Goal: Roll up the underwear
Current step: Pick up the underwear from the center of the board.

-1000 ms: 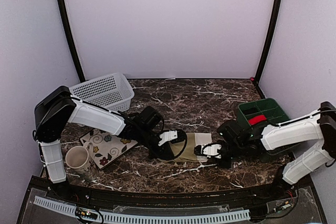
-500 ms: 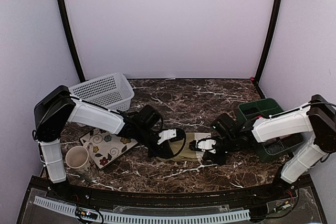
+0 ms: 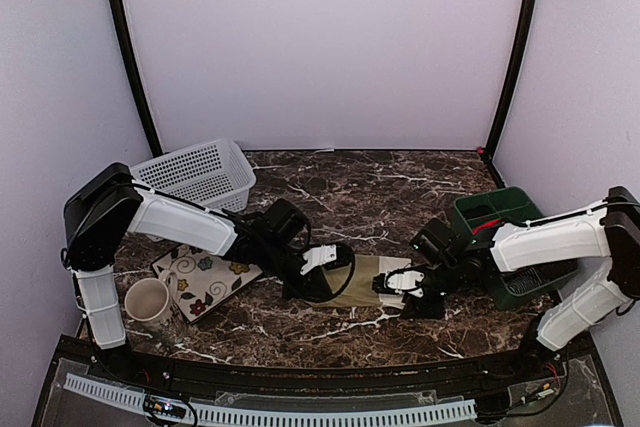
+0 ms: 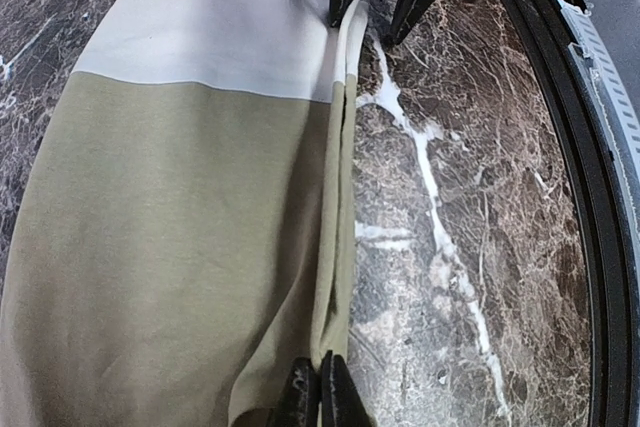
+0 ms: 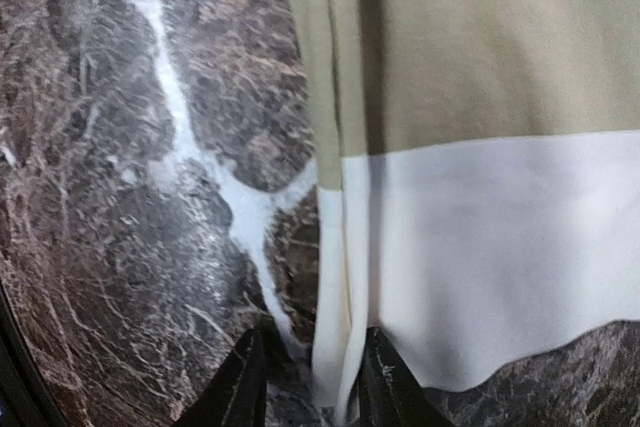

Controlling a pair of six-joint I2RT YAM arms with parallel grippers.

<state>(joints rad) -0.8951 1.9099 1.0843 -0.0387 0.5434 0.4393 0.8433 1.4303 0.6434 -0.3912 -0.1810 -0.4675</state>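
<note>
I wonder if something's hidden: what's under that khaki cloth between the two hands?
Only the marble table shows around the cloth. Along its folded edge, stacked cloth layers are visible; anything beneath the middle is covered.

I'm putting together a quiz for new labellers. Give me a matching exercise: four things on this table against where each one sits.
Things:
1. white basket
2. green bin
3. mug
4. olive underwear

Places:
A. in the middle
B. far left
C. right side
D. near left

Pairs: 1-B; 2-C; 3-D; 4-A
</note>
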